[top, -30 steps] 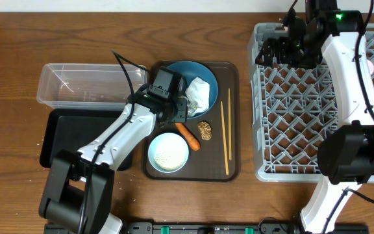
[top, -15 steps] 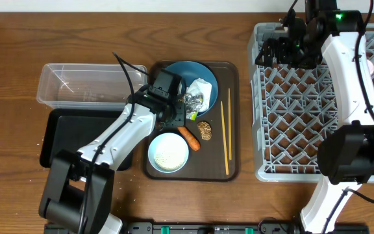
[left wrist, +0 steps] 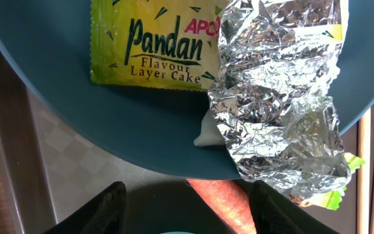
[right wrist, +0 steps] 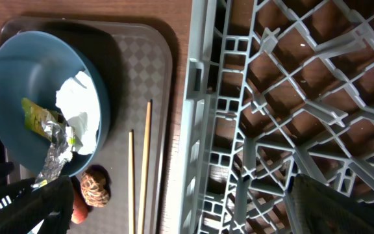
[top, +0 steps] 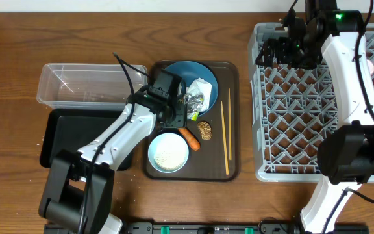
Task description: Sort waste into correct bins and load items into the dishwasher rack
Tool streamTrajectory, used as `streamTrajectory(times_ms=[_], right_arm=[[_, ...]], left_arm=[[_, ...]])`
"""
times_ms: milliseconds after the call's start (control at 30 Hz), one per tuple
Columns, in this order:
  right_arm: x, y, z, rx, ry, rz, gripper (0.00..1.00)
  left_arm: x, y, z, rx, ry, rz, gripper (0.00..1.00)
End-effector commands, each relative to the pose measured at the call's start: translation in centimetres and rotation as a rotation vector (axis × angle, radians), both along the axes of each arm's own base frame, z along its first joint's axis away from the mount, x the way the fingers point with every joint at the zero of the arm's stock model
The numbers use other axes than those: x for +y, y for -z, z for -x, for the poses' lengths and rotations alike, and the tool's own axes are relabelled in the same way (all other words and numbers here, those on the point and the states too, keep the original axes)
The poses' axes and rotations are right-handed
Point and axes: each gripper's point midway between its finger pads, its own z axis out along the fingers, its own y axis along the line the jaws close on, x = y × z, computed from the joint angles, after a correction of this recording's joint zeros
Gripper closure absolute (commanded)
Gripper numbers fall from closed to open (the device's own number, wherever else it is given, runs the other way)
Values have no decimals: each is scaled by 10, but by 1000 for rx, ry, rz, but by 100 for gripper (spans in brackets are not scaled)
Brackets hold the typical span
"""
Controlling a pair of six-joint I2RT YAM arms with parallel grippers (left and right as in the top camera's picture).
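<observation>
On the yellow-green wrapper (left wrist: 154, 45), dark green print reading "Pandan Flavour Layer Cake", plus red letters "APO" at the top edge, cut short by crumpled silver foil from the torn-open end. Lying label up inside the blue bowl (left wrist: 141, 136), with the foil trailing over the bowl's rim towards the carrot (left wrist: 219, 192), and next to a crumpled white napkin (top: 203, 86) in the same bowl.

Left arm (top: 119, 140) stretched diagonally from the near-left edge of the surface to the brown tray (top: 234, 166), with the wrist tipped down over the near rim of the bowl. Left hand (left wrist: 187, 205) with its fingers (left wrist: 109, 208) parted, nothing gripped between them, the wrapper resting free in the bowl.

Right arm (top: 349, 71) reaching up the right side and bent over the far-left corner of the grey rack (top: 284, 140). Right hand (right wrist: 184, 205) spread as wide as can be seen, holding nothing, hanging above the rack's left wall.

On the brown tray, near the bowl: carrot, a brown lumpy food piece (top: 204, 129) just right of it, a white bowl of rice (top: 168, 153) at the near-left, and a pair of chopsticks (top: 226, 133) lying lengthwise along the right side. Left of the tray, a clear tub (top: 76, 83) at the far side and a black tray (top: 60, 133) nearer, partly under the left arm
</observation>
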Motion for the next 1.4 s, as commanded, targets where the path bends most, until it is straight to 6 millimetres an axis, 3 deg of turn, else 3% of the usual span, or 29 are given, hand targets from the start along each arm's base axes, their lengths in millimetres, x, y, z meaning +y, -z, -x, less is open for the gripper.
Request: streamTrajectory(times_ms=[0,300,433,667,767,1133,1233,1367], right_arm=[[-2,-19,-1,-47,9,1,1],[-2,-19,-1,-47,10,1,1],[-2,-19,-1,-47,10,1,1],[-2,-19,-1,-46,10,1,1],[-2,-19,-1,-47,10,1,1],[-2,-19,-1,-47,9,1,1],[-2,-19,-1,-48,7,3,1],[-2,-19,-1,-48,7,2,1]], left_arm=[[-2,-3,-3,-7,3,1,37],[-12,-5,-2,0,22,55,33],[-24,-13,-11,-43,41,117,26],[-33,-35,-29,-156,59,164,25],[-40,-36,-24,-146,111,195,25],[-36,-16,-5,-47,124,144,25],[-34,-8,-1,-18,123,132,26],[-30,-6,-5,-31,111,105,44]])
